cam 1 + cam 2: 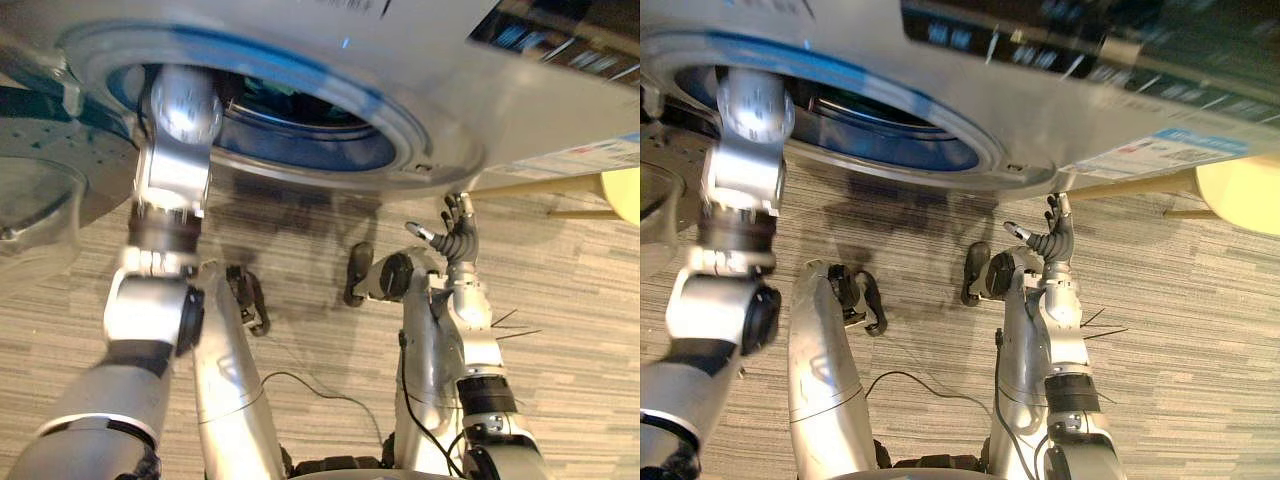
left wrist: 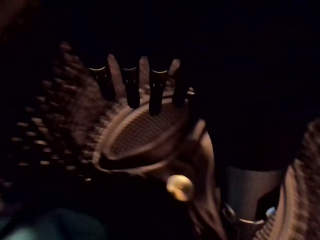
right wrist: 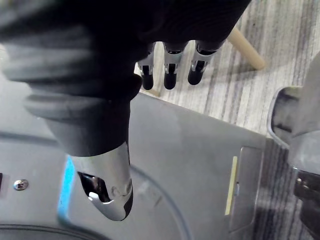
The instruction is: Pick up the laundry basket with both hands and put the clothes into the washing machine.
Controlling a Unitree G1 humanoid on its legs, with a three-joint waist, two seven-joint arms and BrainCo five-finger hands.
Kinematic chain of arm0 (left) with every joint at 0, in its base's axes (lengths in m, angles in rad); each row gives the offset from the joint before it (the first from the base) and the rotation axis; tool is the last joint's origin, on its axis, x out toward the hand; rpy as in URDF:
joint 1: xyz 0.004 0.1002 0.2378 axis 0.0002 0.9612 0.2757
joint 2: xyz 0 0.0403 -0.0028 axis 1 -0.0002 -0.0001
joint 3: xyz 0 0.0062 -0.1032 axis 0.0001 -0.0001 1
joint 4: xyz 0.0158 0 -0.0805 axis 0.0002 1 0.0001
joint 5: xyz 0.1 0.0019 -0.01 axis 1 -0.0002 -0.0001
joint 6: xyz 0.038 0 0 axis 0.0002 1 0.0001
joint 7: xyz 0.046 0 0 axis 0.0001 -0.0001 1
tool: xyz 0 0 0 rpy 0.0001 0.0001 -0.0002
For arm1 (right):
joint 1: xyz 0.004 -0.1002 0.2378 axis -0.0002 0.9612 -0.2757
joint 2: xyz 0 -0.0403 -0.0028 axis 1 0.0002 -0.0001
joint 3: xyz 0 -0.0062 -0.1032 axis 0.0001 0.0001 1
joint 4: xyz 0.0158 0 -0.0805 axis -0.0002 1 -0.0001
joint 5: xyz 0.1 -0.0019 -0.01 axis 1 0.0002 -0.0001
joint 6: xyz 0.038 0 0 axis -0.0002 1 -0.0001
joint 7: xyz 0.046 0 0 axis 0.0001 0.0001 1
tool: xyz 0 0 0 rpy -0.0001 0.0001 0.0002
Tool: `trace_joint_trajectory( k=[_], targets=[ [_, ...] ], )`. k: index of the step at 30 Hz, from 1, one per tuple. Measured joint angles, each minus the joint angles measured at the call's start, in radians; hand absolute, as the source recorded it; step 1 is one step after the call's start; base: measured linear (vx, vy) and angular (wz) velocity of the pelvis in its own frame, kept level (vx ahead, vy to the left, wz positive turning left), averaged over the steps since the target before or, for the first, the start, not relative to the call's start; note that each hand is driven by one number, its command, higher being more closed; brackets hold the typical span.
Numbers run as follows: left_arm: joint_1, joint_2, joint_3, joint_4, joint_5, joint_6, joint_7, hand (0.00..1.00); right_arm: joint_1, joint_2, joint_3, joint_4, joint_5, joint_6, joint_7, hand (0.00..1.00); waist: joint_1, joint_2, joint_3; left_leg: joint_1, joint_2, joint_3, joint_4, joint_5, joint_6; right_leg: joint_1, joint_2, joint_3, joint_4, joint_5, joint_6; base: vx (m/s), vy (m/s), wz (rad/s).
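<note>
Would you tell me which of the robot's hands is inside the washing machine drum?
The left hand, reaching into the washing machine through its open door; the right hand hangs open outside.

Darkness inside the washing machine (image 1: 450,110) hides anything beyond the left hand (image 2: 131,89).

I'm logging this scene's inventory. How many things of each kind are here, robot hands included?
Washing machine: 1
Chair: 1
Robot hand: 2, the left robot hand and the right robot hand
Total: 4
</note>
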Motion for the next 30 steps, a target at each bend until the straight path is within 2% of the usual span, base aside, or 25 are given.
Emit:
trace_joint_trajectory(
  k=[2,4,7,8,11,14,15,16,17,20,22,23,26,30],
  targets=[
    [0.12,-0.097,0.017,-0.05,-0.007,0.002,0.03,0.0,0.033,0.003,0.005,0.0,-0.015,0.02,0.0,0.0,0.006,0.005,-0.005,0.061,0.0,0.005,-0.053,0.006,-0.008,0.062,0.007,-0.009,-0.045,0.0,0.0,0.1,-0.038,0.01],
    [0.356,-0.256,0.021,-0.087,-0.034,-0.003,0.05,0.0,0.137,0.005,0.039,-0.005,-0.045,0.022,0.002,0.0,0.022,0.028,-0.071,0.139,0.0,0.026,-0.151,0.023,-0.01,0.135,0.014,-0.016,-0.125,0.001,-0.001,0.14,-0.042,0.07],
    [0.594,-0.36,0.025,-0.101,-0.07,-0.008,0.077,0.0,0.215,0.005,0.101,-0.01,-0.071,0.021,0.01,0.0,0.027,0.046,-0.084,0.314,-0.002,0.053,-0.273,0.038,-0.025,0.298,0.015,-0.031,-0.222,0.002,-0.003,0.16,-0.063,0.1],
    [0.677,-0.382,0.01,-0.104,-0.09,-0.015,0.079,0.0,0.253,0.008,0.117,-0.011,-0.074,0.021,0.011,0.0,0.027,0.055,-0.107,0.381,-0.004,0.063,-0.332,0.05,-0.026,0.368,0.016,-0.042,-0.271,0.002,-0.002,0.14,-0.057,0.13],
    [0.815,-0.377,-0.038,-0.1,-0.127,-0.042,0.055,0.0,0.32,0.009,0.127,-0.004,-0.076,0.023,0.014,0.0,0.028,0.064,-0.137,0.566,-0.02,0.091,-0.487,0.084,-0.028,0.548,0.018,-0.056,-0.398,0.011,0.019,0.15,-0.052,0.19],
    [0.924,-0.377,-0.076,-0.013,-0.166,-0.06,-0.008,0.0,0.374,0.007,0.129,0.068,-0.075,0.039,0.031,0.0,0.031,0.077,-0.182,0.796,-0.036,0.136,-0.707,0.156,-0.022,0.767,0.037,-0.064,-0.603,0.074,0.035,0.14,0.011,0.03],
    [0.941,-0.376,-0.077,0.011,-0.174,-0.062,-0.017,0.0,0.382,0.008,0.129,0.085,-0.075,0.04,0.032,0.0,0.031,0.078,-0.194,0.828,-0.038,0.146,-0.744,0.168,-0.022,0.797,0.041,-0.063,-0.638,0.086,0.04,0.18,0.068,-0.21],
    [0.971,-0.376,-0.082,0.083,-0.192,-0.066,-0.045,0.0,0.398,0.008,0.129,0.143,-0.074,0.048,0.033,0.0,0.031,0.078,-0.23,0.928,-0.039,0.181,-0.849,0.203,-0.016,0.884,0.056,-0.061,-0.742,0.126,0.047,0.16,0.061,-0.19],
    [0.974,-0.376,-0.082,0.095,-0.192,-0.067,-0.05,0.0,0.4,0.008,0.129,0.151,-0.074,0.049,0.033,0.0,0.031,0.078,-0.235,0.944,-0.039,0.187,-0.865,0.209,-0.015,0.897,0.059,-0.06,-0.757,0.131,0.048,0.18,0.066,-0.32],
    [0.988,-0.355,-0.081,0.242,-0.191,-0.073,-0.079,0.0,0.425,0.011,0.129,0.234,-0.067,0.057,0.035,0.0,0.032,0.079,-0.298,1.092,-0.052,0.25,-1.047,0.271,-0.016,1.012,0.084,-0.036,-0.92,0.192,0.061,0.11,0.046,-0.28],
    [0.97,-0.336,-0.08,0.365,-0.191,-0.079,-0.089,0.0,0.404,-0.007,0.127,0.34,-0.066,0.056,0.035,0.0,0.023,0.09,-0.34,1.174,-0.073,0.282,-1.191,0.332,-0.015,1.071,0.101,-0.015,-1.042,0.247,0.071,0.14,0.072,-0.37],
    [0.953,-0.321,-0.08,0.431,-0.184,-0.079,-0.099,0.0,0.375,-0.025,0.125,0.426,-0.059,0.058,0.035,0.0,0.023,0.101,-0.348,1.236,-0.085,0.314,-1.279,0.371,-0.014,1.116,0.117,0.006,-1.128,0.294,0.071,0.12,0.071,-0.43],
    [0.936,-0.294,-0.079,0.499,-0.18,-0.079,-0.099,0.0,0.357,-0.044,0.103,0.526,-0.038,0.059,0.035,0.0,0.02,0.121,-0.359,1.315,-0.096,0.341,-1.362,0.401,-0.014,1.197,0.14,0.026,-1.239,0.352,0.075,0.1,0.066,-0.31],
    [0.926,-0.277,-0.082,0.53,-0.153,-0.079,-0.1,0.0,0.342,-0.054,0.1,0.6,-0.027,0.058,0.036,0.0,0.019,0.121,-0.361,1.364,-0.102,0.348,-1.367,0.401,-0.014,1.269,0.155,0.063,-1.328,0.399,0.081,0.03,0.053,-0.22]
  ],
)
